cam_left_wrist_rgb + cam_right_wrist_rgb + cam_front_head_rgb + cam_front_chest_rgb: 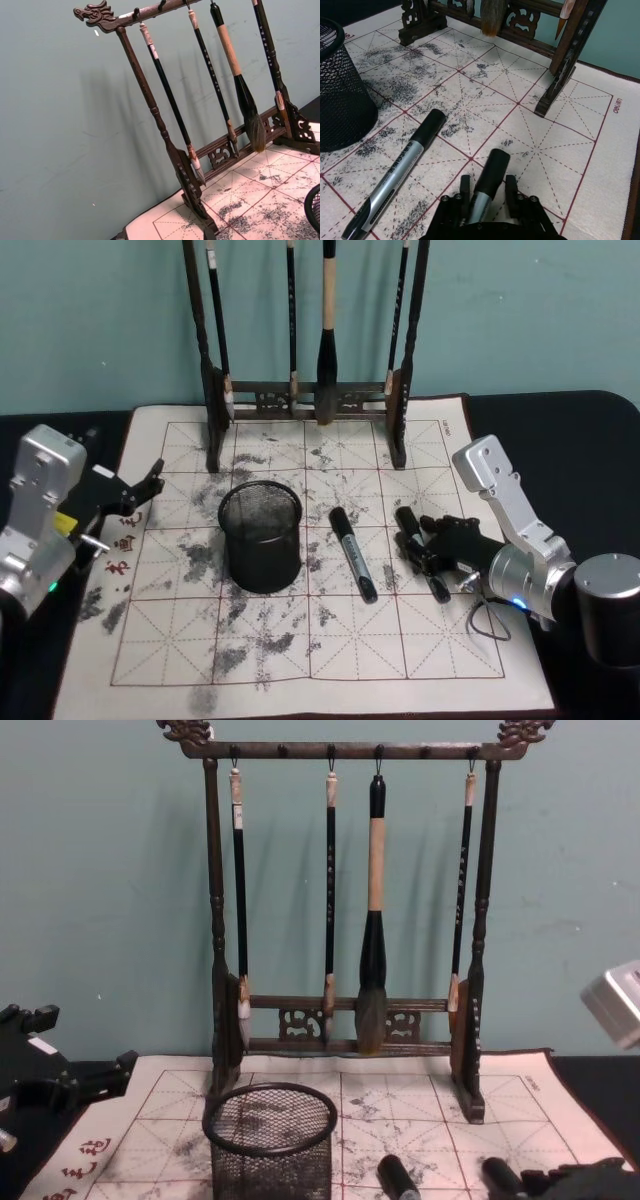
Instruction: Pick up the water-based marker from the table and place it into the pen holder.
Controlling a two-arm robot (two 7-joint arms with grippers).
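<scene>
Two black-and-grey water-based markers lie on the ink-stained practice mat. One marker (353,553) (402,170) rests free just right of the pen holder (260,537) (340,100) (270,1138), a black mesh cup standing upright. The other marker (408,522) (490,175) lies farther right, flat on the mat, between the fingers of my right gripper (421,546) (487,192). The jaws straddle it closely, and a thin strip of mat shows beside its barrel. My left gripper (140,492) is parked open at the mat's left edge.
A tall dark wooden brush rack (305,395) (345,1020) with several hanging brushes stands at the back of the mat, behind the cup. The mat (300,660) covers a black table, with a teal wall behind.
</scene>
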